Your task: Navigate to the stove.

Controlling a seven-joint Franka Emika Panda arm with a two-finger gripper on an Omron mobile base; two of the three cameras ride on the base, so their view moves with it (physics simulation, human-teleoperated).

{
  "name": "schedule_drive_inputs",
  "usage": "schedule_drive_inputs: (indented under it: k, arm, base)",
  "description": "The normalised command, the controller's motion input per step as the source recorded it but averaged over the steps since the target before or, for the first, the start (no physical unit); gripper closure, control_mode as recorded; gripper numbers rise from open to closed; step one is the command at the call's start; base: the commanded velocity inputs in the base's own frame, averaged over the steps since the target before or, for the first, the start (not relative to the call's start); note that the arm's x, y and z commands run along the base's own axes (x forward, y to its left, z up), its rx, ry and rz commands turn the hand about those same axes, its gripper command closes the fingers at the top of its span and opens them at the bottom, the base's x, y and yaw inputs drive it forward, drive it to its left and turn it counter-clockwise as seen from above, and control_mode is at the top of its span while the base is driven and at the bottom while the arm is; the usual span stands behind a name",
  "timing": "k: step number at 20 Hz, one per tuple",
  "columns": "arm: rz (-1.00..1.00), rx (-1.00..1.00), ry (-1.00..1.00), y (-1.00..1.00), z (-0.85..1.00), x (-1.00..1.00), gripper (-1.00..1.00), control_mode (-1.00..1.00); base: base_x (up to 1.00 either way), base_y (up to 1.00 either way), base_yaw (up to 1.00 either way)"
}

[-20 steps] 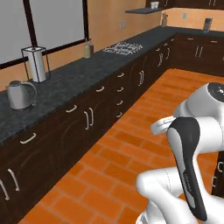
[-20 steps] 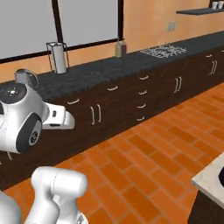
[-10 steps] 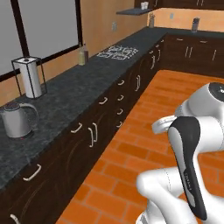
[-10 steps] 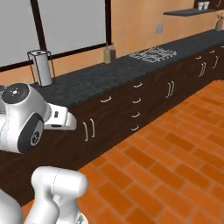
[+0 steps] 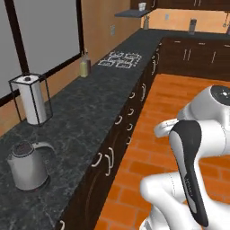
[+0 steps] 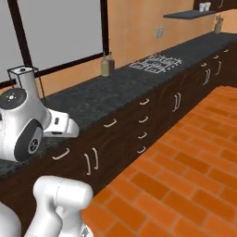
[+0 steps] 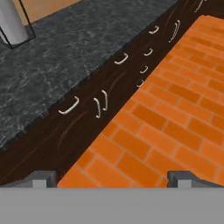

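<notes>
One stove (image 5: 120, 59) is sitting flush in the black counter (image 5: 81, 117). One kettle (image 5: 28, 165) is standing at the near end of that counter. One paper towel roll in a wire holder (image 5: 30, 99) is standing further along. Two bottles are standing between the holder and the stove. One wall shelf (image 5: 131, 12) is hanging beyond the stove, carrying two pale cups (image 5: 142, 6). One window (image 5: 42, 33) is showing above the counter.

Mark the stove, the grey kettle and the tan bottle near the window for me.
Flat dark stove with pale wire grates (image 5: 120, 59), left base view, centre of grates.
Grey metal kettle (image 5: 26, 167), left base view, body.
Small tan bottle (image 6: 107, 65), right base view, body.
</notes>
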Motion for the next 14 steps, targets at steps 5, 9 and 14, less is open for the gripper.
schedule_drive_inputs:
  k: [5, 9, 14]
  arm:
    - [0.00, 0.00, 0.00, 0.00, 0.00, 0.00, -1.00, 1.00]
    - [0.00, 0.00, 0.00, 0.00, 0.00, 0.00, -1.00, 1.00]
    - [0.00, 0.00, 0.00, 0.00, 0.00, 0.00, -1.00, 1.00]
  base:
    - [1.00, -0.72, 0.07]
    - [1.00, -0.86, 0.37]
    - [0.94, -0.82, 0.56]
